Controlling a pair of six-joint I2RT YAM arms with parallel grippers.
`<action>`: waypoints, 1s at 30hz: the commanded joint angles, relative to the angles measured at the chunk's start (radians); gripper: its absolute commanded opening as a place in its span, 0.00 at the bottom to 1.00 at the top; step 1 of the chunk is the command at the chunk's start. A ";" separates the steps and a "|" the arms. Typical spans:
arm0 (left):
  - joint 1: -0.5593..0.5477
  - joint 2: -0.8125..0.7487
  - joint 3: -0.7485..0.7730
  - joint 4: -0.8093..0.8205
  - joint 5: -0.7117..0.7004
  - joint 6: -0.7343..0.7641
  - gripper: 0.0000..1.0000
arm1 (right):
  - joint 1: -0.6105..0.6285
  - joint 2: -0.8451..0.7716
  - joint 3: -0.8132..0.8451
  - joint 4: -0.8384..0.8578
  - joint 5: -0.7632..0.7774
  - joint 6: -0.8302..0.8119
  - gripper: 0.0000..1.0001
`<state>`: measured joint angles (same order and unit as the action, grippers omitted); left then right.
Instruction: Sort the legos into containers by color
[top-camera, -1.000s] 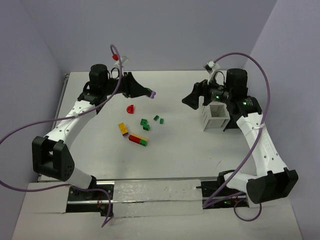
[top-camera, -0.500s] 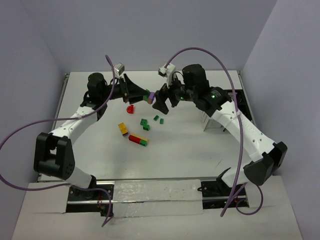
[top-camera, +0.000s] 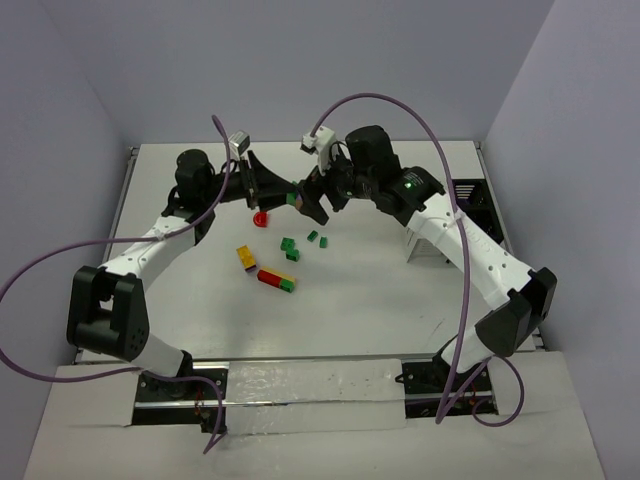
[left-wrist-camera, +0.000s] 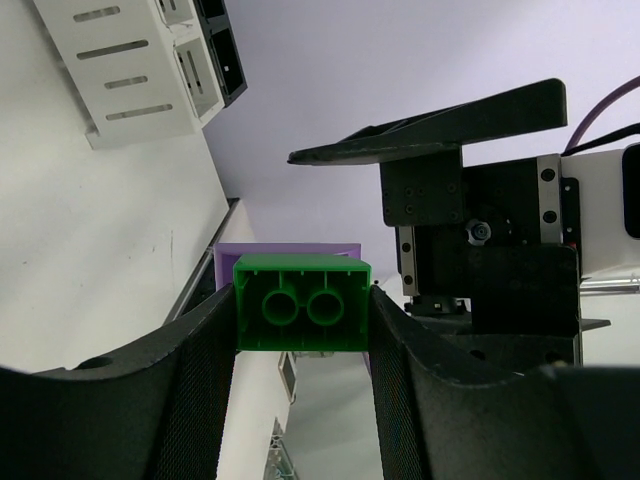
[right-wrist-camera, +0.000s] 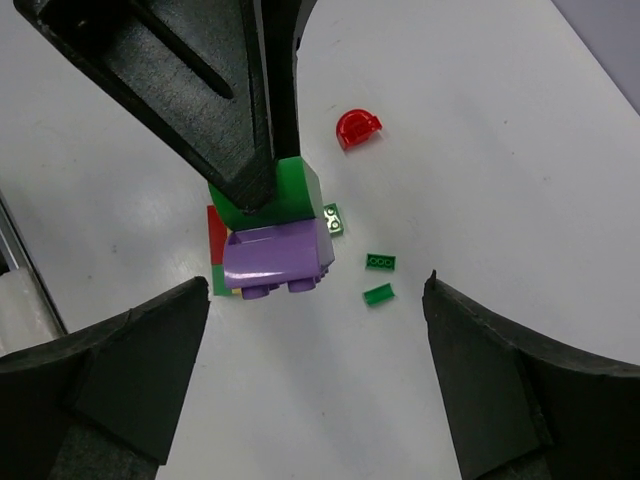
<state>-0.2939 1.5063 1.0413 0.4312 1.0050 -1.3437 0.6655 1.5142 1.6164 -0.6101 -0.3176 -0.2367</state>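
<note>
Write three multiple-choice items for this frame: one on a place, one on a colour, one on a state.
1. Where is the green-and-purple stack?
A lying loose; B gripped by the left pincer; C gripped by the right pincer.
2. What colour is the loose half-round piece?
A red; B blue; C yellow.
3. How is the right pincer?
A shut on a brick; B out of view; C open.
Key:
1 B, in the left wrist view its fingers clamp the green brick.
2 A, it is plainly red in the right wrist view.
3 C, its fingers stand wide apart, one on either side of the stack.
</note>
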 joint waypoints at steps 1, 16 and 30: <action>-0.005 -0.037 -0.004 0.072 0.020 -0.035 0.00 | 0.016 0.013 0.063 0.009 0.005 -0.015 0.87; -0.010 -0.029 -0.025 0.104 0.018 -0.060 0.00 | 0.016 0.013 0.050 0.029 -0.051 -0.019 0.61; -0.012 -0.028 -0.013 0.096 0.023 -0.045 0.00 | 0.016 0.041 0.073 -0.010 -0.046 -0.032 0.00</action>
<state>-0.3042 1.5063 1.0100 0.4782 0.9997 -1.4030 0.6804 1.5494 1.6493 -0.6206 -0.3686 -0.2670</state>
